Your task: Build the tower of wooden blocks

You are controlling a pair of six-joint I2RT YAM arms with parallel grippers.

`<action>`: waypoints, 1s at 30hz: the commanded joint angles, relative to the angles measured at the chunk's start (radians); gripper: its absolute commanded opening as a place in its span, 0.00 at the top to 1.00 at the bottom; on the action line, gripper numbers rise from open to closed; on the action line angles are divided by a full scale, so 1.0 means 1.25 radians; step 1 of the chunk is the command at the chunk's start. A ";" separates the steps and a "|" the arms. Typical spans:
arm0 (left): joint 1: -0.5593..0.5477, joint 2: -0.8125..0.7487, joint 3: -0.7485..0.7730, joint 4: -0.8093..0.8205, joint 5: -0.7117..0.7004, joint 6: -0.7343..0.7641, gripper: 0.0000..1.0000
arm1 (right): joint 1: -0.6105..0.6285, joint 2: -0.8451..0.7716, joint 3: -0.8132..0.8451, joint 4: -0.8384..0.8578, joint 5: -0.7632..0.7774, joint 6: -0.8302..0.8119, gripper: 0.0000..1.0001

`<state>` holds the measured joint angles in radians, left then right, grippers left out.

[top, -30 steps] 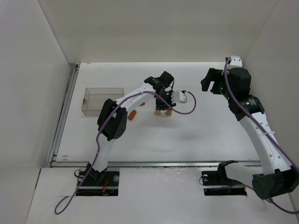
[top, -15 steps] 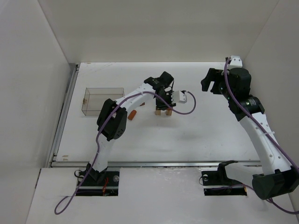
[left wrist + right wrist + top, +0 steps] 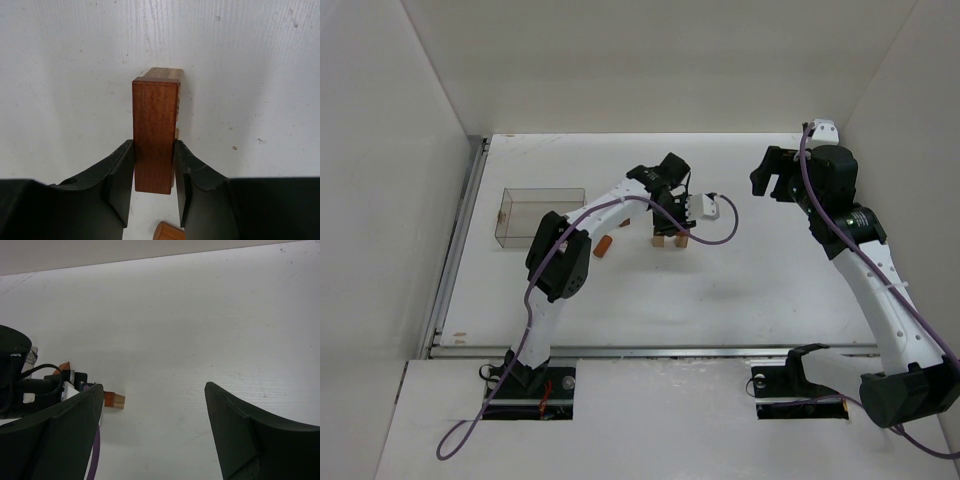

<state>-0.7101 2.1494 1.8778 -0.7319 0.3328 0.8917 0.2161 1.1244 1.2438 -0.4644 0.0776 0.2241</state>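
Note:
My left gripper is shut on a reddish-brown bar and holds it flat over the small stack of light tan blocks at mid-table. A tan edge shows just under the bar. A rounded reddish-brown piece lies below the fingers. Another reddish-brown block lies on the table left of the stack. My right gripper is open and empty, raised at the back right. The right wrist view shows one tan block end of the stack beside the left arm.
A clear plastic box stands at the left of the table with a small tan piece at its left end. A purple cable loops from the left wrist past the stack. White walls close in the table on three sides.

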 commanded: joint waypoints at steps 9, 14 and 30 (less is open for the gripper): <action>0.005 -0.068 -0.026 -0.010 0.016 -0.004 1.00 | -0.005 -0.023 0.000 0.019 -0.001 -0.007 0.13; 0.012 -0.082 -0.033 -0.002 0.016 -0.004 1.00 | -0.005 -0.023 0.000 0.019 -0.001 -0.007 0.13; 0.012 -0.068 -0.041 0.020 0.016 -0.004 0.94 | -0.005 -0.023 -0.007 0.019 -0.001 -0.007 0.13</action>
<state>-0.6991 2.1265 1.8404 -0.7185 0.3370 0.8913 0.2161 1.1244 1.2404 -0.4644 0.0776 0.2241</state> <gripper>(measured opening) 0.298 0.871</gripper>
